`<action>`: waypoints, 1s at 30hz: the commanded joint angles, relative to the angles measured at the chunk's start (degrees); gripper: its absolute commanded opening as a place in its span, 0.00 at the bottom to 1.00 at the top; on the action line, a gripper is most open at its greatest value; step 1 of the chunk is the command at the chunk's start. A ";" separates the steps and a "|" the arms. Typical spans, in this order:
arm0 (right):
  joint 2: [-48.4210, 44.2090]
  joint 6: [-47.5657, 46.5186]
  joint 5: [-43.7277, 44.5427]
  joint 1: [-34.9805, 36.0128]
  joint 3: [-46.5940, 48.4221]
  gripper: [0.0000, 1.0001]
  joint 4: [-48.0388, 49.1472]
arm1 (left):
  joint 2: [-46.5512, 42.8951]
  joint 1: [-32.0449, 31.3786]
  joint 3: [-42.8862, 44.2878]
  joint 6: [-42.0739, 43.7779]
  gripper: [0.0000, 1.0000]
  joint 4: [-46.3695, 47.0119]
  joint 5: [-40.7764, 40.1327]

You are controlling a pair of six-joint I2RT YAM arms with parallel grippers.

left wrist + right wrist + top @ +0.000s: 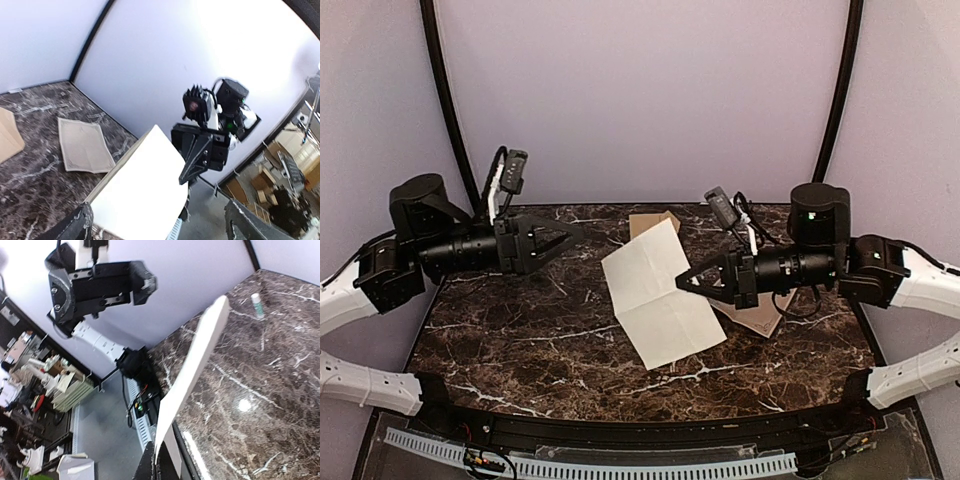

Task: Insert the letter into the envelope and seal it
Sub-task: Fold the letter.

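The letter (pixel 658 295) is a pale creased sheet held tilted above the table, plain side up. My right gripper (pixel 682 281) is shut on its right edge. In the right wrist view the letter (pixel 197 367) runs edge-on away from the pinching fingertips (pixel 159 467). My left gripper (pixel 574 237) hangs open just left of the sheet, not touching it. From the left wrist, the letter (pixel 142 192) fills the space ahead of the spread fingers (pixel 72 227). The brown envelope (pixel 761 319) lies flat under the right arm, and the left wrist view shows the envelope (pixel 82 145) on the marble.
A brown cardboard piece (pixel 654 221) stands at the back of the table behind the letter. A small white glue stick with a green label (pixel 256 305) lies on the marble. Black hoop posts (pixel 448 100) rise at the back corners.
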 commanded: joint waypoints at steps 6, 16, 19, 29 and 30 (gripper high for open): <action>-3.33 6.42 15.46 -0.93 -3.94 0.00 20.70 | -7.23 1.84 -10.54 -8.52 0.93 9.98 -9.60; 0.17 8.83 9.18 -0.45 -3.93 0.00 30.29 | 3.85 -0.32 -8.72 -9.85 0.99 22.79 4.72; 0.23 9.58 9.09 -0.25 -4.44 0.00 31.38 | 4.82 -0.40 -9.01 -10.54 0.99 26.72 5.94; 1.47 9.62 7.33 -0.15 -3.44 0.00 31.38 | 4.81 -0.42 -11.26 -12.60 0.60 31.95 6.33; 1.50 9.62 7.23 -0.14 -3.39 0.00 31.24 | 4.70 -0.41 -11.53 -12.92 0.58 33.10 5.97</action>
